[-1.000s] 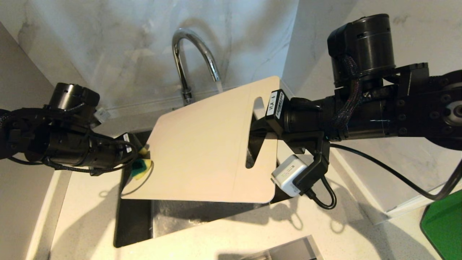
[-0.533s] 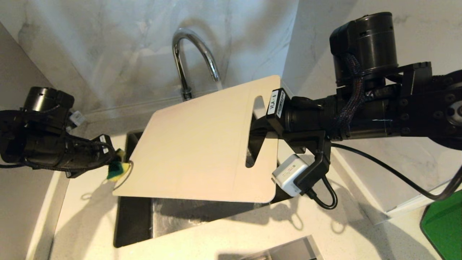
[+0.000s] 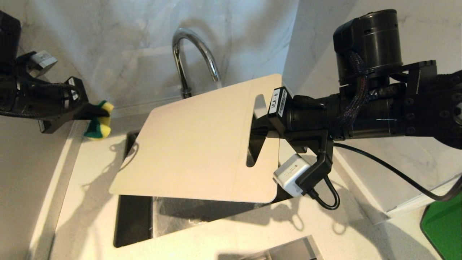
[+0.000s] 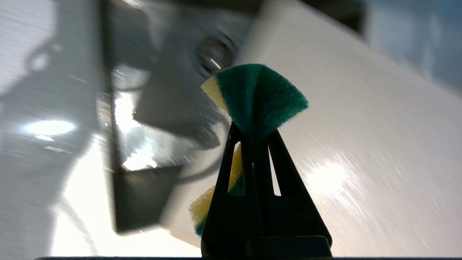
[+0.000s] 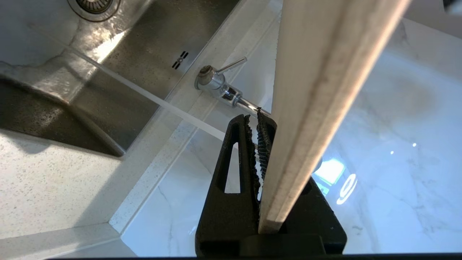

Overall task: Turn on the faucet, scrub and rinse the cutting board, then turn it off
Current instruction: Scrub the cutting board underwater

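Head view, board: I am holding the cutting board (image 3: 196,148) tilted over the sink (image 3: 133,224), its far corner under the faucet (image 3: 191,54), its near edge hanging over the basin close to the counter (image 3: 90,202) front.
Head view, right gripper: the right gripper (image 3: 258,135) is clamping the board's handle-slot end; its fingers show in front of the board's end strip and in the slot.
Head view, left gripper: the left gripper (image 3: 90,112) is pinching the sponge (image 3: 97,121) above the counter's left back corner, well apart from the board.
Left wrist view, sponge: the fingers are squeezing the sponge (image 4: 252,97) into a fan; I am judging it soft and springy, so it needs pressing flat to scrub.
Right wrist view, grip: the right gripper (image 5: 258,126) is closing on the board (image 5: 317,90) at its thin edge; water is streaming past the faucet (image 5: 216,83) lever into the sink (image 5: 108,47).
Handling: I am judging the board stiff, light and slippery when wet, held from one end, so scrubbing pressure far from the grip could twist it; the slot end is the best hold.
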Robot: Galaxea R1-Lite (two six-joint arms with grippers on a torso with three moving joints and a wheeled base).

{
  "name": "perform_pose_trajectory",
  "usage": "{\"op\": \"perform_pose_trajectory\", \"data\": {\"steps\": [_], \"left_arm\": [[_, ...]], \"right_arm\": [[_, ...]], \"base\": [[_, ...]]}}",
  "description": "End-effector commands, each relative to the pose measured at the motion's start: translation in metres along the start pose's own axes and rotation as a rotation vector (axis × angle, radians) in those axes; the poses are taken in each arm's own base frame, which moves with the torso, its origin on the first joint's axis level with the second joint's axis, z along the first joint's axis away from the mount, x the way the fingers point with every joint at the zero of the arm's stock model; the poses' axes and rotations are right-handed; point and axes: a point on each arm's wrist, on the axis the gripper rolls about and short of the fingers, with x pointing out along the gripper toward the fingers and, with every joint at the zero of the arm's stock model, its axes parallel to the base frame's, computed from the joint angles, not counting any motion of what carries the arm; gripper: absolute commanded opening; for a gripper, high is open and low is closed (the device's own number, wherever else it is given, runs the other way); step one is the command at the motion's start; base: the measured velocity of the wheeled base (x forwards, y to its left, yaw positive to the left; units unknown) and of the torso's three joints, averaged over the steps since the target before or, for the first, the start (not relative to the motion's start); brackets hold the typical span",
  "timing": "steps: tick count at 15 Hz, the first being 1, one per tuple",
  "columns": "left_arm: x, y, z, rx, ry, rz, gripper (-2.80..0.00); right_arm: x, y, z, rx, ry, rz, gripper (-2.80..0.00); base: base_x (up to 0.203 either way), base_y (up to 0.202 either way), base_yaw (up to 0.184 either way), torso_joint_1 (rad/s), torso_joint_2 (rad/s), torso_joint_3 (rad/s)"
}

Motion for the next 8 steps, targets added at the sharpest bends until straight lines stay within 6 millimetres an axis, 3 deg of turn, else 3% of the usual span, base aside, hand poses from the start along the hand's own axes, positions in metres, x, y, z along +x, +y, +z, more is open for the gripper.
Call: {"op": "perform_pose_trajectory", "data": {"steps": [1,3,8], "left_arm": [[-0.014,-0.043,-0.023,0.09,0.064,-0.137,-2.8],[-0.016,-0.075,-0.049,0.171,0.146,-0.245,-2.8],[0.01,-0.136,-0.093,0.252,0.265,-0.382,-2.8]], "right_arm": [[0.002,0.001,0.0,-0.011,-0.006,0.002,-2.8],[0.003,0.001,0.001,-0.011,-0.01,-0.001,-2.8],[0.003,0.003,0.002,-0.008,-0.016,0.005,-2.8]], "base": [[0.0,0.0,0.0,0.0,0.0,0.0],[0.0,0.0,0.0,0.0,0.0,0.0],[0.0,0.0,0.0,0.0,0.0,0.0]]}}
